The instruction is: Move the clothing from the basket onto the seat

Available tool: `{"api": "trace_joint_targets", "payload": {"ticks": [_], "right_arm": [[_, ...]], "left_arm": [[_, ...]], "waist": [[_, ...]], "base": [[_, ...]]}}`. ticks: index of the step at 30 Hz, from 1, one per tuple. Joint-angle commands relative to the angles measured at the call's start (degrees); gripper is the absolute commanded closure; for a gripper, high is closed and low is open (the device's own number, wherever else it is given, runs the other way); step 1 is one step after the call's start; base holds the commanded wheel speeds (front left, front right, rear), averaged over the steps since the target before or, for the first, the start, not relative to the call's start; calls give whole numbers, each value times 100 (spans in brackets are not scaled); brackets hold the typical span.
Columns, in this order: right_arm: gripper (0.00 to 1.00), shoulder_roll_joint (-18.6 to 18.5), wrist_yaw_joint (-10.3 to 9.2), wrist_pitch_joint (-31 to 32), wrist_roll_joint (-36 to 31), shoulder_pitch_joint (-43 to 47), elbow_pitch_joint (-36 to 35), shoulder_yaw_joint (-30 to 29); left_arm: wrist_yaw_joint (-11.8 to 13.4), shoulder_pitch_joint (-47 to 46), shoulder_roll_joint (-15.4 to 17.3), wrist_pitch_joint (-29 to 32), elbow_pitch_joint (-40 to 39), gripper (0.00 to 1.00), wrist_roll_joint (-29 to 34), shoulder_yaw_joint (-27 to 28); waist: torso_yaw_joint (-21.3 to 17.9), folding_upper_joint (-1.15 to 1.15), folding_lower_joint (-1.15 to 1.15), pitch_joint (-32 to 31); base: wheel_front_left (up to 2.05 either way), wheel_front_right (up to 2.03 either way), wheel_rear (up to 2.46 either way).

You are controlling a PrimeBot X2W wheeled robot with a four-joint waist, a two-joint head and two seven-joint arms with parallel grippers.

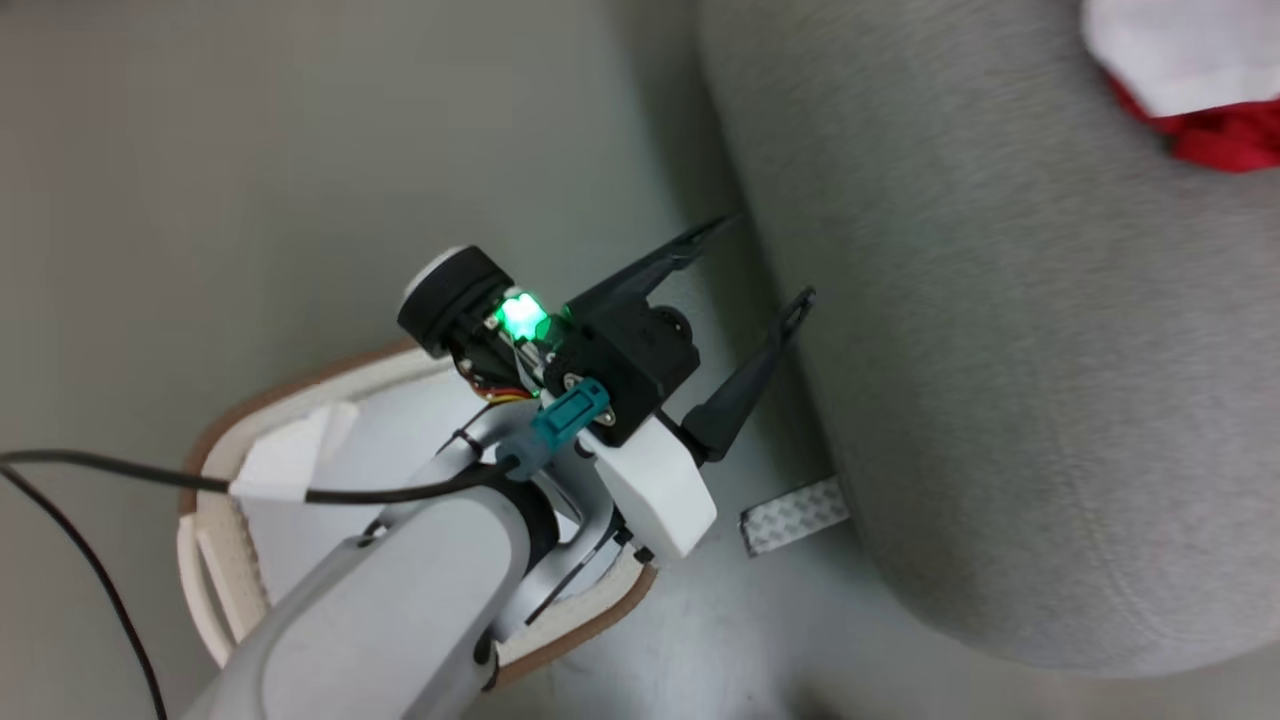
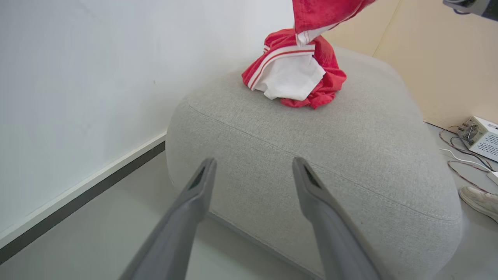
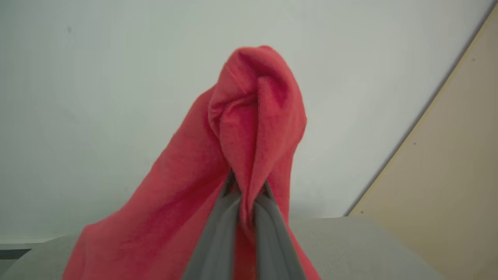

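Now | left fingers [image 2: 193, 204] spread near seat [image 2: 350, 163] | right fingers [image 3: 218, 241] pinching clothing [image 3: 249, 128]

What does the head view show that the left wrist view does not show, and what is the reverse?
The head view adds: the basket on the floor and a grey tape strip beside the seat's base. The left wrist view adds: a hanging red garment above the pile, a white wall, a white box with wires, and a pale shoe. Both share: the seat, the clothing lying on it, and the open left gripper.
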Motion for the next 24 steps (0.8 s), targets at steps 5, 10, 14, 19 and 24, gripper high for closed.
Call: {"api": "trace_joint_targets", "payload": {"ticks": [5, 10, 14, 19, 24], "right_arm": [[100, -225, -15, 37, -344, -370, 958, -920], [100, -13, -15, -239, -674, -179, 1843, -1592], [68, 183, -15, -519, -857, -118, 2253, -1722], [0, 402, -15, -645, -762, 138, 1921, -1717], [0, 647, -15, -635, -661, 1074, 1006, -1378]], "left_arm": [[-16, -50, 80, -75, -28, 0, 81, -12], [117, 121, 190, -226, 48, 0, 58, 87], [234, 255, 263, -379, 156, 0, 21, 181], [395, 474, 304, -622, 274, 0, -104, 356], [587, 864, 315, -995, 488, 0, -314, 555]], "waist": [[744, 0, -3, 761], [885, 0, -3, 764], [901, 0, -3, 577], [818, 0, -3, 202], [759, 0, -3, -464]], "base": [[0, 0, 0], [0, 0, 0], [0, 0, 0], [0, 0, 0], [0, 0, 0]]}}
